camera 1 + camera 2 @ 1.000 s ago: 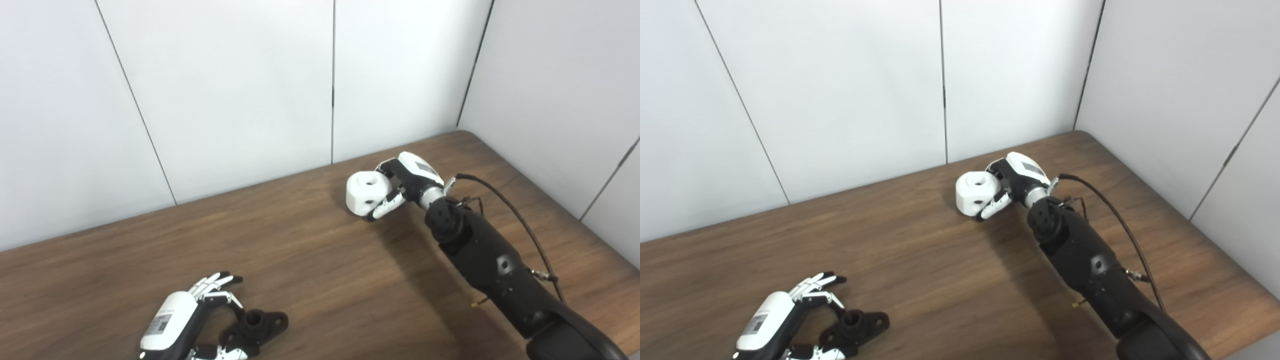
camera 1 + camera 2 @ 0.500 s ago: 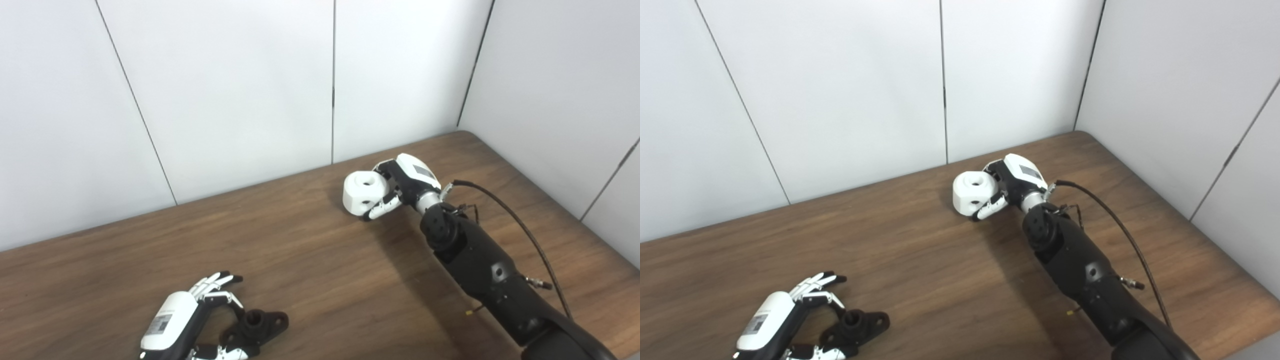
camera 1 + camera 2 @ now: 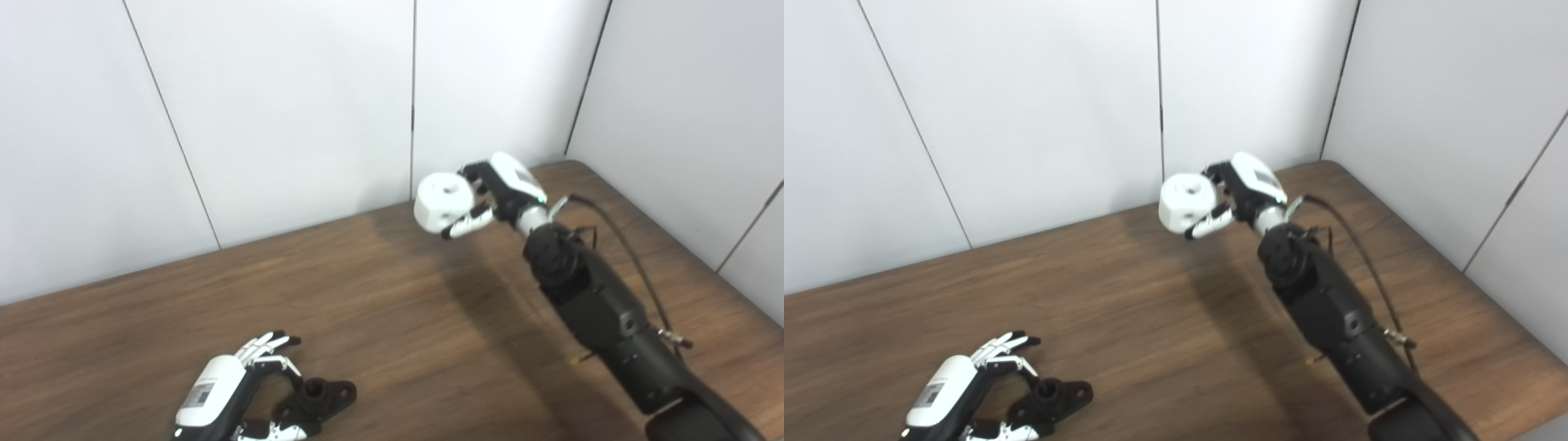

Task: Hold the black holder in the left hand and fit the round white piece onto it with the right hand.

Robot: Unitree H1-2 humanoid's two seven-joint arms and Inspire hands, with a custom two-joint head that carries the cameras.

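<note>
Above the table, right hand fingers clasp the round white piece

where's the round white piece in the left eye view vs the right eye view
Left eye view: the round white plastic piece sits right of centre in the upper half, held in the right hand above the brown wooden table.
Right eye view: the same piece sits almost at centre, upper half.
Shared landmark: the vertical wall panel seam, which runs down just left of the piece in both views.
</note>
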